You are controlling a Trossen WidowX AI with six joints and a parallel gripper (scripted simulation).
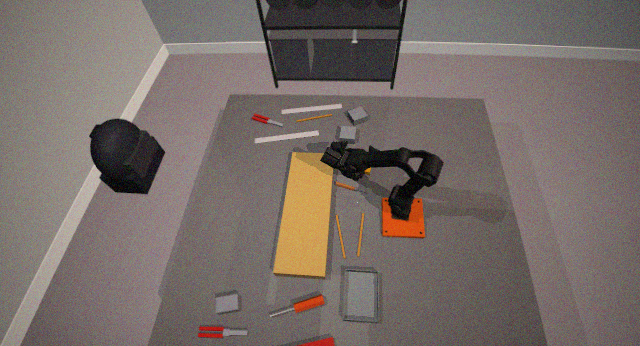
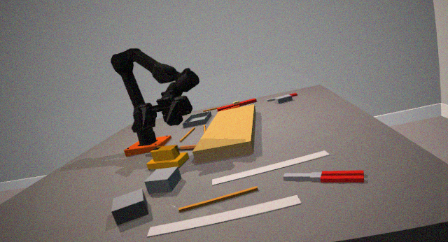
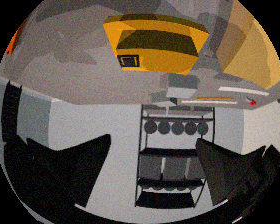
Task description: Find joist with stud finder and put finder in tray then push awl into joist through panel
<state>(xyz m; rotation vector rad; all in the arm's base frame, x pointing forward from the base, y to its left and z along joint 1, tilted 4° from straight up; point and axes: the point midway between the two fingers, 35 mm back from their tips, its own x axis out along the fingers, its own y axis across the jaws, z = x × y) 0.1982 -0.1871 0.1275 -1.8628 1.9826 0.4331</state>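
Observation:
The yellow stud finder (image 2: 166, 158) (image 3: 156, 59) stands on the table beside the panel's end; a small dark display shows on it in the wrist view. In the top view the arm mostly hides it. My gripper (image 1: 345, 161) (image 2: 157, 124) (image 3: 155, 141) is open and empty, above the table near the stud finder and not touching it. The awl (image 1: 345, 186) (image 2: 187, 147), with an orange handle, lies between the panel and the arm's base. The yellow floor panel (image 1: 305, 216) (image 2: 234, 128) lies flat; no hole shows. The grey tray (image 1: 361, 296) (image 2: 197, 119) is empty.
Two pencils (image 1: 340, 236) (image 1: 360, 234) lie between panel and tray. Two grey blocks (image 2: 162, 180) (image 2: 129, 206) stand near the stud finder. White strips (image 2: 269, 168) (image 2: 224, 215) and red-handled pliers (image 2: 342, 176) lie beyond the panel's end. An orange screwdriver (image 1: 309, 303) lies by the tray.

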